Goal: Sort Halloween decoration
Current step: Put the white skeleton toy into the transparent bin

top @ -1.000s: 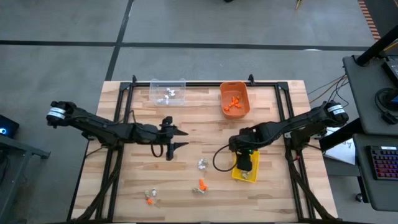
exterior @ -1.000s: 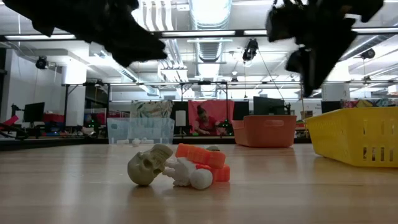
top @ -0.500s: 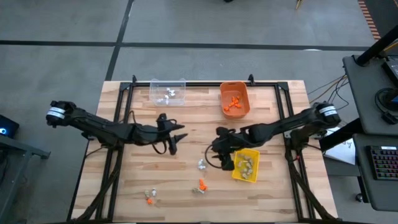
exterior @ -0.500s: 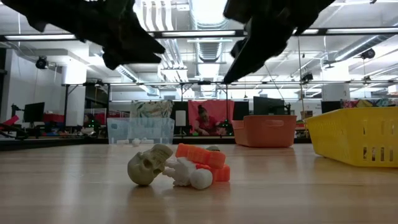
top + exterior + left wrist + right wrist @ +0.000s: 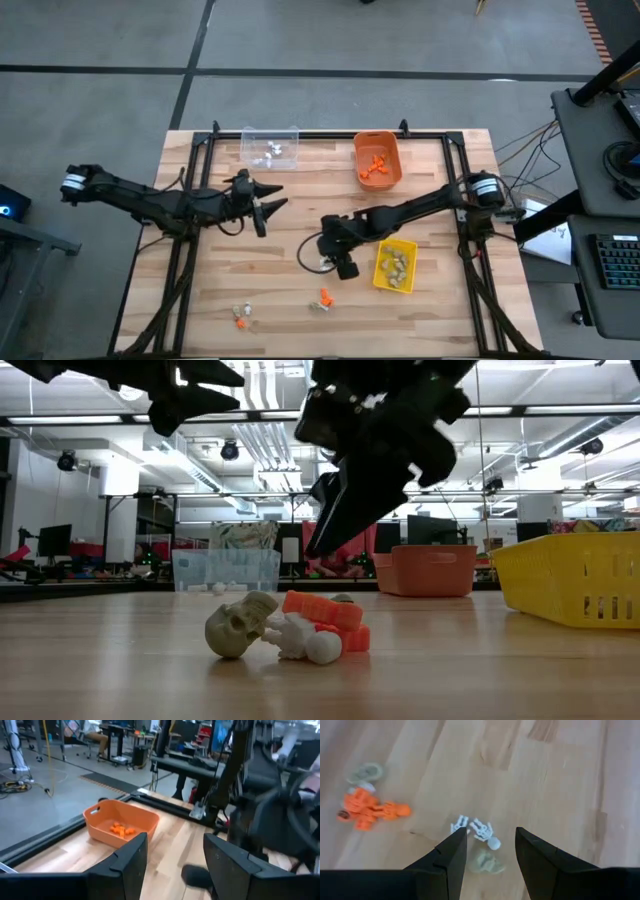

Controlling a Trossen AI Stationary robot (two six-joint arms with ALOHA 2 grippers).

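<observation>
Centrally on the wooden table [image 5: 300, 300], the right gripper [image 5: 342, 262] hangs over a small heap of Halloween trinkets. Its fingers [image 5: 451, 862] are spread with nothing between them. Through the gap, the right wrist view shows a white skeleton [image 5: 479, 829] and a tan-grey skull [image 5: 487, 862] lying close together on bare wood. The skeleton lies stretched flat, its round head at the end nearest the skull. From above, the gripper hides part of this pair.

Another heap lies nearer the front edge: an orange skeleton [image 5: 370, 810] with a pale skull [image 5: 366, 771] just beside it. The orange skeleton lies lengthwise, its long axis running away from the white pair. In the low view that heap reads as a tan skull [image 5: 240, 625], an orange piece [image 5: 322, 610] and a white skeleton [image 5: 305, 642] touching one another. A third small cluster [image 5: 240, 317] sits near the front left; its pieces are too small to make out.

The yellow bin [image 5: 395, 266] stands just beside the right gripper, holding tan-grey trinkets. The orange bin [image 5: 377, 158] and the clear bin [image 5: 270, 147] sit along the far edge, well apart from the heaps, with open wood between them and the arms.

The left gripper [image 5: 262, 200] hovers over the table's left-middle, its fingers [image 5: 131, 857] spread and empty, pointing towards the orange bin. In the low view both arms are cut off by the upper border.
</observation>
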